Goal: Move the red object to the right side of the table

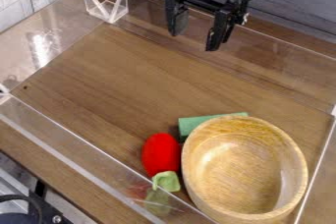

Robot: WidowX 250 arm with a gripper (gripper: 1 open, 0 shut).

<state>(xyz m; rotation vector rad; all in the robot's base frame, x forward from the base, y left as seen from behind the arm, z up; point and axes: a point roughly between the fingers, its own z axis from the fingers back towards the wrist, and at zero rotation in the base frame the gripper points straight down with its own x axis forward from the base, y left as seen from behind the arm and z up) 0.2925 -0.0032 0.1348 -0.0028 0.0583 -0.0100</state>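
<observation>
Red rounded toy with light green leafy end (160, 153) sits left of the round tan wooden bowl (245, 168) on the brown wood-grain tabletop (112, 81), black hand (197, 33) spread wide above, holding nothing; whole move left.

Red object (161, 153): small, rounded, bright red, pale green leafy end toward the clear wall. Lies on brown wood-grain table (125, 95), just beside the wooden bowl (246, 172).
</observation>
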